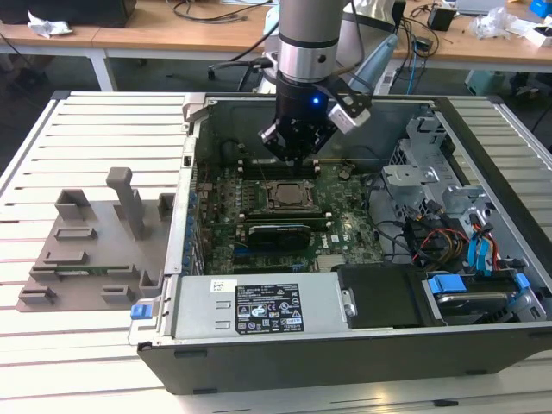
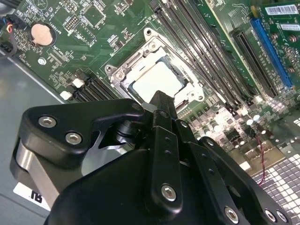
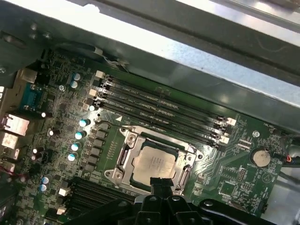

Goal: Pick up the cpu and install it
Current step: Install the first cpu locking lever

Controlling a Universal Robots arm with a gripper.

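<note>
The pincer point(image 1: 293, 155), tips together and empty, hovers just above the cpu point(image 3: 154, 162) seated in its socket point(image 3: 123, 160).

One cpu point(image 3: 152, 161) — one socket frame point(image 3: 123, 158), one coin battery point(image 3: 259, 157), one computer case point(image 1: 345, 355), one gripper point(image 1: 296, 153)

A robotics lab or workshop is suggested: an opened computer case point(image 1: 345, 358) is laid on a slatted table point(image 1: 95, 129), with cable-strewn wooden workbenches point(image 1: 164, 39) seen behind.
</note>
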